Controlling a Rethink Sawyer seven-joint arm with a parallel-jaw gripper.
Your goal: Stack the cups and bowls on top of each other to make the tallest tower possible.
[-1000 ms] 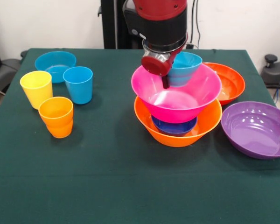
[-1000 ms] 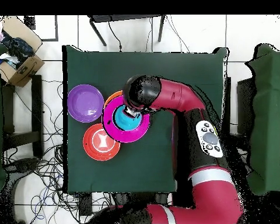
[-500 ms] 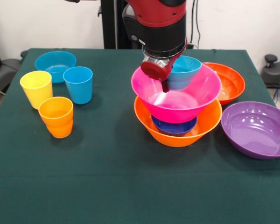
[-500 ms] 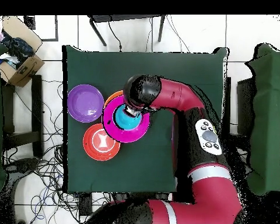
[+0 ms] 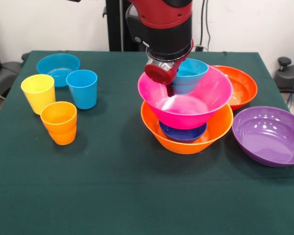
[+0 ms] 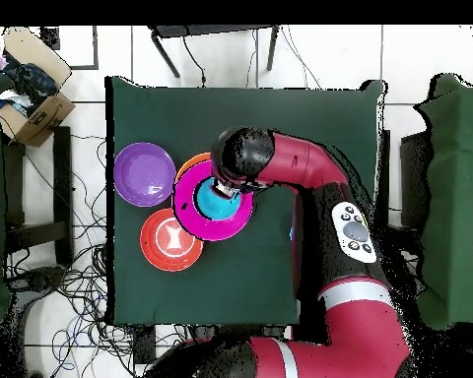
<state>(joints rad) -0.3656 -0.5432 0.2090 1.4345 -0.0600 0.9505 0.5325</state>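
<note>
The tower has the large orange bowl (image 5: 186,142) as base, the small dark blue bowl (image 5: 183,133) in it and the large pink bowl (image 5: 198,105) on top. My gripper (image 5: 172,84) reaches into the pink bowl and is shut on the rim of the small teal bowl (image 5: 191,73), which sits tilted inside it. One dark finger (image 5: 170,89) shows outside the teal wall. In the overhead view the teal bowl (image 6: 217,204) lies inside the pink bowl (image 6: 206,229). The yellow cup (image 5: 38,93), light blue cup (image 5: 82,88) and orange cup (image 5: 59,122) stand at the left.
The wide red-orange bowl (image 5: 244,85) sits behind the tower at the right, and the wide purple bowl (image 5: 269,134) lies at the right edge. The shallow light blue bowl (image 5: 58,66) is at the back left. They also show in the overhead view: purple bowl (image 6: 144,174), red-orange bowl (image 6: 169,239).
My gripper and the teal bowl have shifted slightly left within the pink bowl. The other bowls and the cups have not moved.
</note>
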